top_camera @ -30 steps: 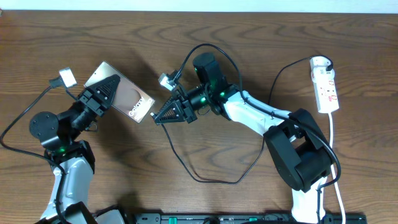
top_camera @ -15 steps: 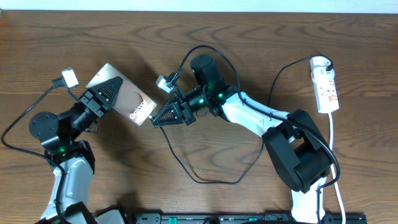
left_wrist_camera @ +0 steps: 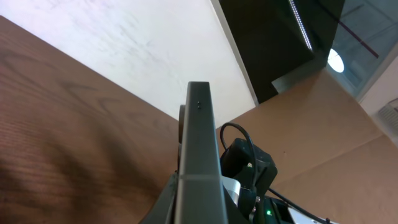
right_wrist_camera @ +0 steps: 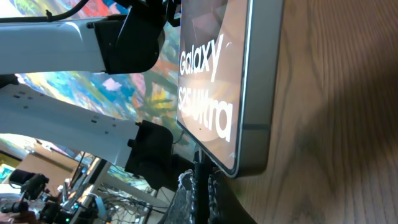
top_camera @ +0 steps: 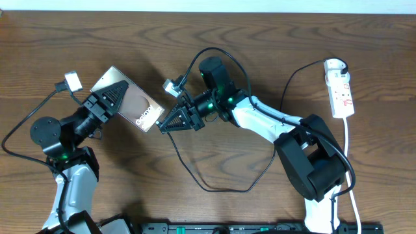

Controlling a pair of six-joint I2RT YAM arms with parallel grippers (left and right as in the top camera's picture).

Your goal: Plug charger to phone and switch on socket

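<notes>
The phone is tilted up off the table, and my left gripper is shut on its upper half. In the left wrist view only its grey edge shows, running up the middle. The right wrist view shows its glossy face with white "Galaxy" lettering. My right gripper is shut on the charger plug, whose tip meets the phone's bottom edge. I cannot tell whether the tip is seated. The charger cable loops across the table. The white socket lies at the far right, away from both grippers.
The socket's white cord runs down the right side toward the front edge. Small white cameras are mounted beside each wrist. A black rail lines the table's front edge. The right arm's base stands at the lower right.
The right gripper with the plug edged slightly left toward the phone's bottom edge, and the phone shifted a little. In the last half second nothing moved.
</notes>
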